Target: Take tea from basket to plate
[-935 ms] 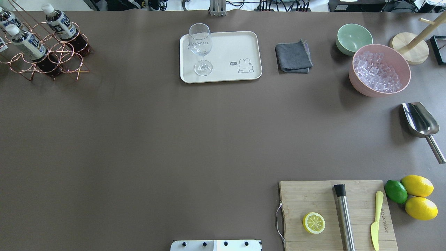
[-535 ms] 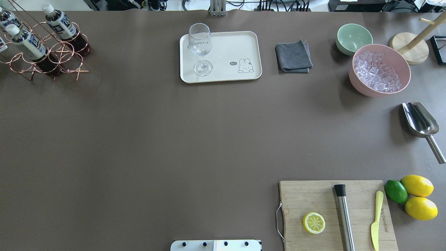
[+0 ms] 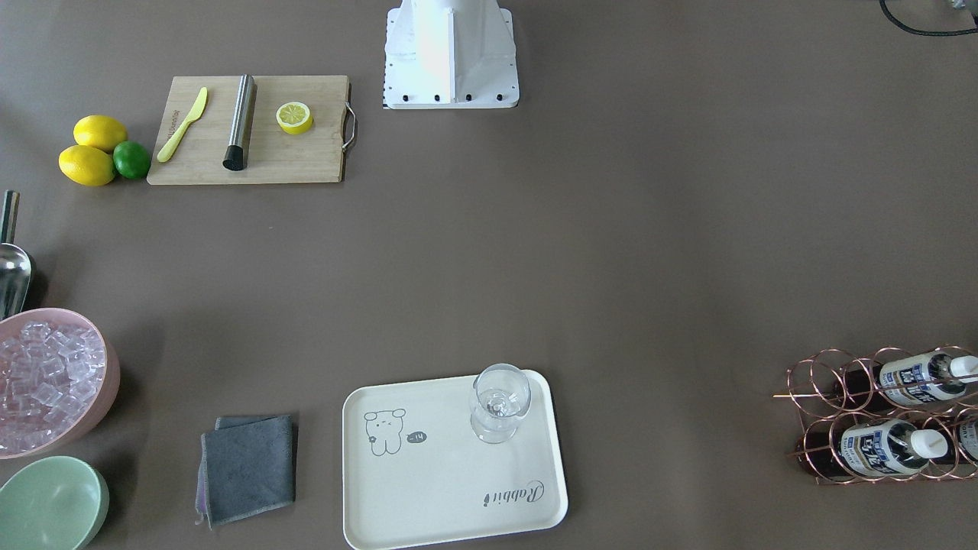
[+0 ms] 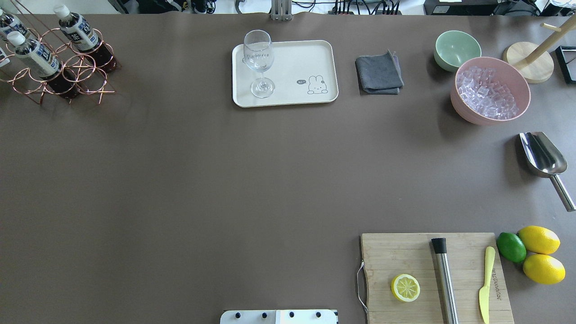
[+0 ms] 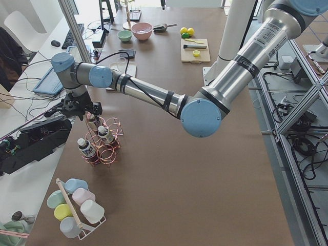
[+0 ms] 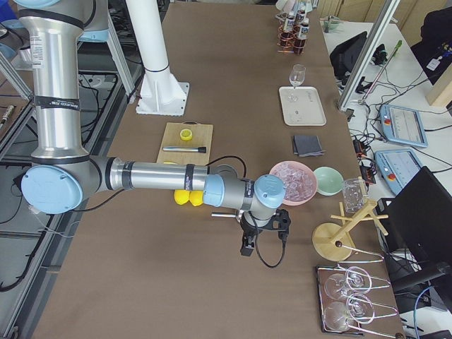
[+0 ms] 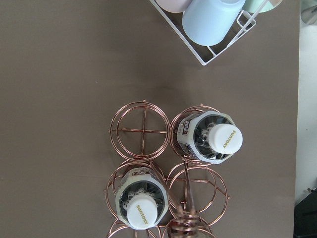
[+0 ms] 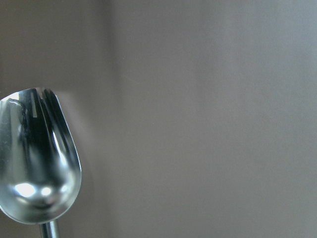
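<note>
Judging from how things lie, nothing of the carrying is done yet. The tea (image 7: 213,139) stands upright in a ring cell of the basket (image 7: 143,130), and two like bottles sit in other cells of the same basket, so none has been lifted out. The plate (image 4: 292,58) lies well apart from the basket and bears only a wine glass (image 4: 258,63).

The left claw (image 5: 86,114) hangs just above the basket, touching no bottle as far as the side view shows. It is mostly open; I cannot tell whether it is closing, nor which bottle it is lined up on, since its own camera shows only the basket from above and no fingers. The right claw (image 6: 247,246) is far from the basket, at the other end of the surface, over the metal scoop (image 8: 34,163); it is wide open.

What is left is the whole sequence: come down on one bottle, grip it, raise it clear of the basket's wires, carry it away from the basket and set it on the plate.
</note>
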You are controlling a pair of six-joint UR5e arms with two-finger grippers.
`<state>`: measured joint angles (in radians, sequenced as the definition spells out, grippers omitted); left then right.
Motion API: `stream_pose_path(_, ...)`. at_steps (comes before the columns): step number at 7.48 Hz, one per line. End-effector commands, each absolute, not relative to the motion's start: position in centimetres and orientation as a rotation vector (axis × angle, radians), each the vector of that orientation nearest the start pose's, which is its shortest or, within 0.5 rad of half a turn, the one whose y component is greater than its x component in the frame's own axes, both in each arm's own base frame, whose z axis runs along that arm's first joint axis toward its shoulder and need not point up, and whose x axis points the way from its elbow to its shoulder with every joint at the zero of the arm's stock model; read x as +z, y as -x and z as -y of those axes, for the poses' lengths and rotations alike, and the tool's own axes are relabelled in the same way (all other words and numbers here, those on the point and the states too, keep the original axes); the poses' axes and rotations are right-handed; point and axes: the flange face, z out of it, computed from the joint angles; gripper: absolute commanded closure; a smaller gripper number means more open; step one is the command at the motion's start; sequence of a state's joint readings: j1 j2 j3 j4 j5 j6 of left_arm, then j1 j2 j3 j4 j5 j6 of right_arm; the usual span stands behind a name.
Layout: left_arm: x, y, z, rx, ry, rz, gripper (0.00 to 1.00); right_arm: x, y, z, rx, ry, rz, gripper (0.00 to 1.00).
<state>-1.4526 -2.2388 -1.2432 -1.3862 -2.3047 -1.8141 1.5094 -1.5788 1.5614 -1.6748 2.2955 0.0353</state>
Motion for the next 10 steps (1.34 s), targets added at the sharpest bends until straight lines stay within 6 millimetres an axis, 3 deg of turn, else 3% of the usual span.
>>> stream_pose_path(1,41.4,-2.3,74.5,-1.559,0.574,-0.621,0.47,68.1,-3.8,48.2,0.022,0.153,0.716,0.0)
stream_pose_path(2,41.6,-2.3,74.4,-1.565,0.58,-0.614,0.99,68.0,-3.8,48.3,0.023,0.152,0.716,0.0)
stream_pose_path(5,43.1,-1.7,71.3,-1.55,0.572,-0.669,1.0,67.9,-3.8,48.4,0.022,0.149,0.716,0.0)
stream_pose_path(7,42.3,-1.1,70.6,-1.553,0.657,-0.672,1.0,68.1,-3.8,48.3,0.022,0.152,0.716,0.0)
stream_pose_path(8,40.1,-1.2,69.6,-1.55,0.664,-0.668,1.0,68.2,-3.8,48.3,0.022,0.153,0.716,0.0)
stream_pose_path(9,36.6,-0.9,66.9,-1.549,0.66,-0.669,1.0,68.2,-3.8,48.2,0.021,0.154,0.715,0.0)
stream_pose_path(10,31.5,-0.6,63.7,-1.548,0.662,-0.667,1.0,68.2,-3.8,48.2,0.021,0.154,0.715,0.0)
